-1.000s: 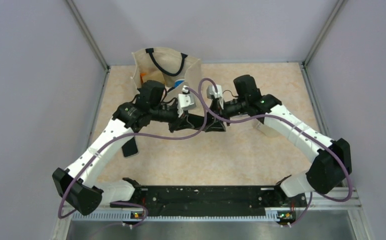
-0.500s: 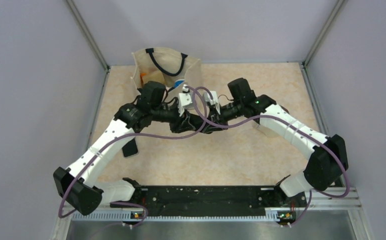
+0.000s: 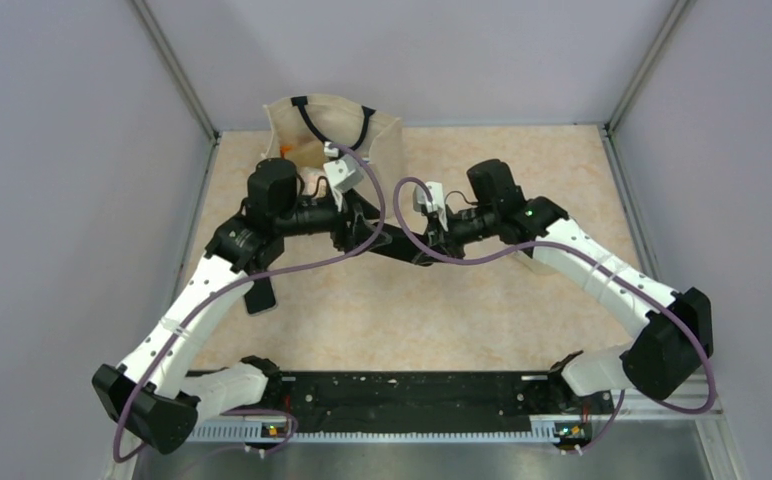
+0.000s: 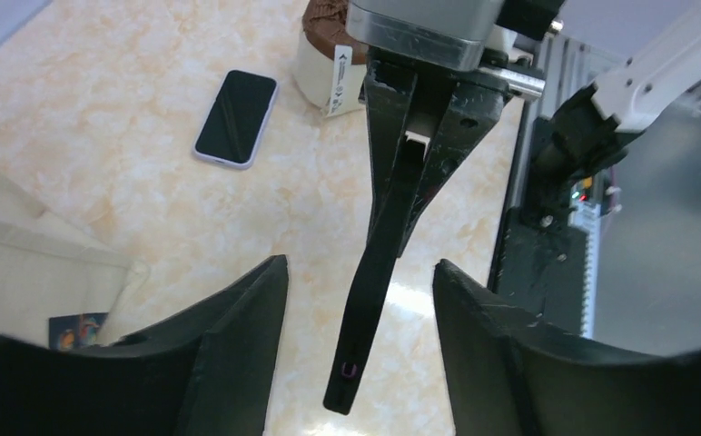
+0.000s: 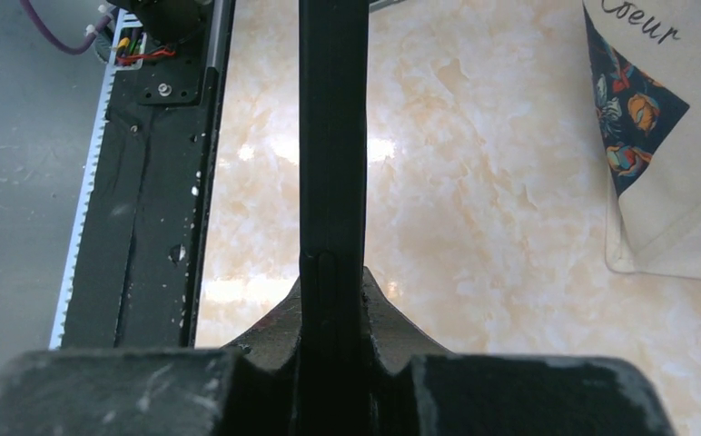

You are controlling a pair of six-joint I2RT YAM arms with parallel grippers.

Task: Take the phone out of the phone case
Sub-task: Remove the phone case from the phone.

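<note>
My right gripper is shut on a thin black slab, the phone case, which I see edge-on and held above the table. In the left wrist view the case juts from the right gripper's fingers toward the gap of my left gripper, which stands open and touches nothing. A small purple mark shows near the case's free tip. I cannot tell whether anything sits inside it. A phone with a dark screen and lilac rim lies flat on the table, under the right arm.
A cream tote bag with black handles stands at the back, just behind the left gripper. A white cup-like thing with a brown top sits under the right arm. The black base rail runs along the near edge.
My left gripper has opened, let go of the black case and drawn back toward the bag. The right gripper closed on the case and now holds it alone.
</note>
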